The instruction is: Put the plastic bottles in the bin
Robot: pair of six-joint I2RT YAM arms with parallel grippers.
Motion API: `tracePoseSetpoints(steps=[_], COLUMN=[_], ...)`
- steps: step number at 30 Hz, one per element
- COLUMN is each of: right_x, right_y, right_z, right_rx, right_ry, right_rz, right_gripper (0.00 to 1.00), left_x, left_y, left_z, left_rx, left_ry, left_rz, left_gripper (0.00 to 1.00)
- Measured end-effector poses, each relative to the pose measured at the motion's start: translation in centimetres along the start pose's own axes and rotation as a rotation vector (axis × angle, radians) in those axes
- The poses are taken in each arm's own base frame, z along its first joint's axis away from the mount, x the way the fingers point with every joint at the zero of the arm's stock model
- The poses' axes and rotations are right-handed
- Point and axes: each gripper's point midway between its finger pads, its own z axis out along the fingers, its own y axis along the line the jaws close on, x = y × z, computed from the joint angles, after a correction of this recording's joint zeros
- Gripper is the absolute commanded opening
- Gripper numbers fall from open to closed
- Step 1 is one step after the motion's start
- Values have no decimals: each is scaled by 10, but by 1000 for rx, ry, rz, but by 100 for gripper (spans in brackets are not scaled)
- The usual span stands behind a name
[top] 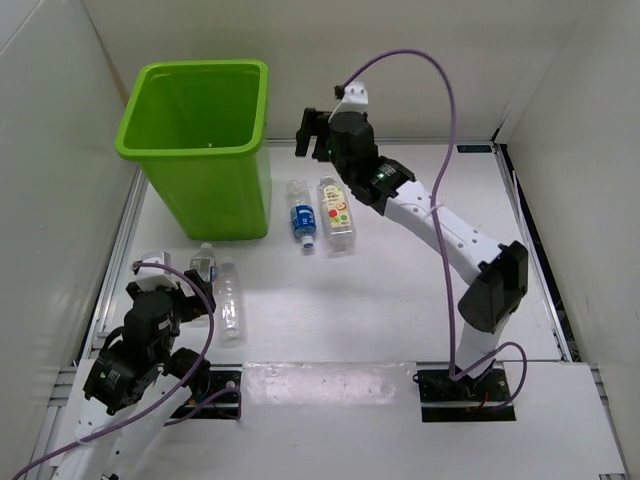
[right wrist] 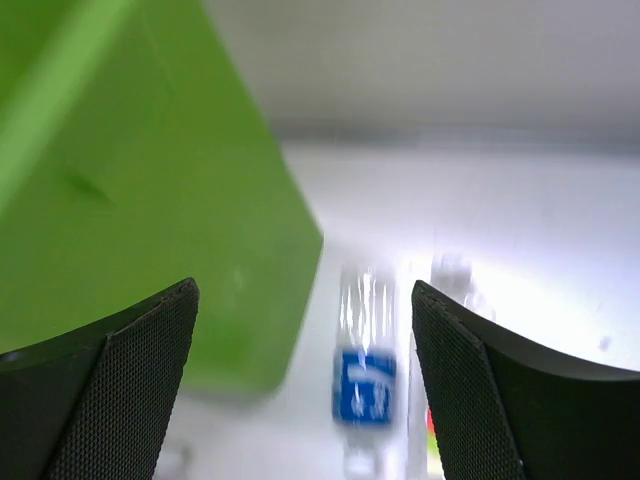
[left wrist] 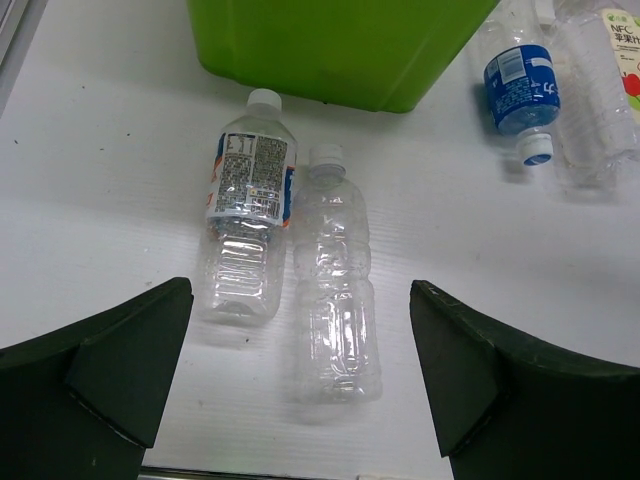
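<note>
Looking down from above, we find the lime-green bin (top: 200, 140) standing upright at the upper left of the table (top: 420, 300), its open mouth facing up. We can make out no bottle inside it, though its walls hide part of the floor. Four plastic bottles are in view, and all of them lie on their sides on the table outside the bin. A blue-labelled bottle (top: 302, 220) and a wider one with a fruit-printed label (top: 337, 212) lie side by side just right of the bin's base. A bottle with a printed label (left wrist: 247, 215) and a bare clear bottle (left wrist: 335, 280) lie side by side just below the bin, caps towards it, seemingly touching along their length. The left fingers (left wrist: 110, 370) are spread wide and hold nothing. In the left wrist view they frame this lower pair, but they are at rest. Because the two bottles lie so close, we judge that closing on one alone will need a finger slipped between them or a grip across the outer side. The right fingers (right wrist: 120, 380) are also spread about as wide as they go and are empty. They are raised near the bin's upper right corner, above the other pair, with the green wall filling the left of that wrist view. We reckon nearly the whole job remains.
</note>
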Motion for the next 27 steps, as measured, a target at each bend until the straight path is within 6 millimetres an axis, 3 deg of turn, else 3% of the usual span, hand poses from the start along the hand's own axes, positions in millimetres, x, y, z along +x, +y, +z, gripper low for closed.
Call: tracePoseSetpoints(steps=[7,13,18,27], right_x=[154,233,263,270], right_y=[-2,-1,-6,-12], right_z=[18,22,6,11], right_rx=[-89,-96,-68,-18], right_ry=[505,804,936,966], right_rz=[-10,41,76,121], right_gripper=[90,90,90,90], left_x=[1,1,2,3], left_y=[0,0,-1,-3], left_z=[0,1,1,1], left_rx=[-2,0,4,17], left_ry=[2,3,5,12], left_rz=[1,2,2,3], left_gripper=[100,100,100,100])
